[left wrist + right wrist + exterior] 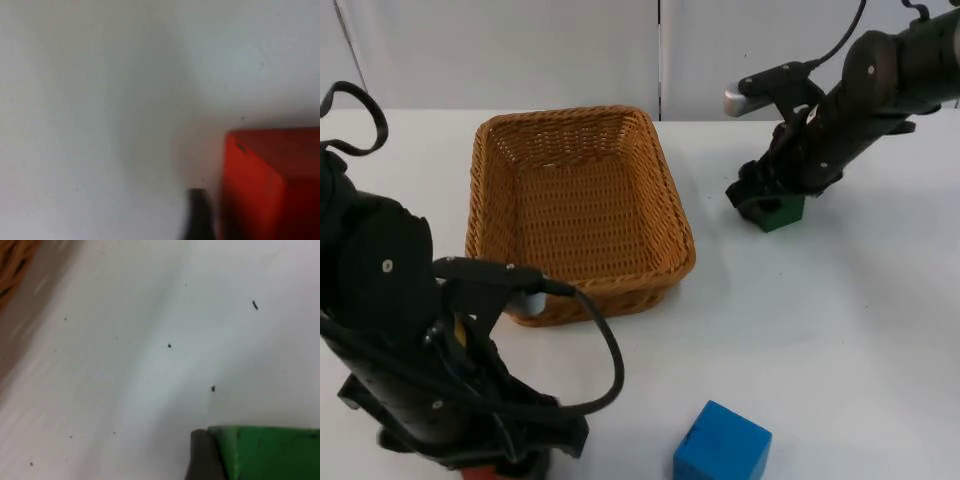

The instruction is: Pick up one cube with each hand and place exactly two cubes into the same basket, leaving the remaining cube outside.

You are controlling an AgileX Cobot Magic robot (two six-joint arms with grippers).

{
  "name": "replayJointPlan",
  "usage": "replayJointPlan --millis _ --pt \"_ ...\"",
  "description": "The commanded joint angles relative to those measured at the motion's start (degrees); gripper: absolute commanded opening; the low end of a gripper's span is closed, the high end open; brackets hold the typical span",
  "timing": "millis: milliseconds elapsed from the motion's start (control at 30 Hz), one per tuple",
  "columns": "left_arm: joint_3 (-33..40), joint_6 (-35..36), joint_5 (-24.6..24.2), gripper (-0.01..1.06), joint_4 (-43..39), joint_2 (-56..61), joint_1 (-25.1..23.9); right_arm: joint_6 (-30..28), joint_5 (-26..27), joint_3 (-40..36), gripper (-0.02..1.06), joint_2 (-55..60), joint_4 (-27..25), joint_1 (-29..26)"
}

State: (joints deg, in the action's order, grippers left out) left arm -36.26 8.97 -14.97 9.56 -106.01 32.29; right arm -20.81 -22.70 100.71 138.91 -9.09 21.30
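Top view: right pincer [767, 205] touches green cube [783, 213]; left pincer [498, 466] over red cube [485, 473].

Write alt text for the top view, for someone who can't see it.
An empty wicker basket sits on a white table, with the right gripper down on a green cube to its right. The left gripper is low at the near edge over a red cube; a blue cube lies apart.
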Motion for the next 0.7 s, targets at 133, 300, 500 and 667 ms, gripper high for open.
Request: replayJointPlan --millis 133,300,500,667 --pt "0.0 0.2 -0.9 0.01 0.2 1.6 0.3 -0.2 -2.4 0.3 0.00 -4.0 0.0 -0.1" --pt "0.0 0.2 -2.6 0.00 -0.7 5.1 0.3 -0.2 -4.4 0.3 0.00 -8.7 0.6 -0.1" --pt "0.0 0.2 -5.4 0.00 -1.5 12.9 0.3 -0.2 -6.3 0.3 0.00 -15.2 1.5 -0.1" --pt "0.0 0.2 -6.0 0.00 -1.5 21.2 0.3 -0.2 -6.8 0.3 0.00 -19.4 1.5 -0.1"
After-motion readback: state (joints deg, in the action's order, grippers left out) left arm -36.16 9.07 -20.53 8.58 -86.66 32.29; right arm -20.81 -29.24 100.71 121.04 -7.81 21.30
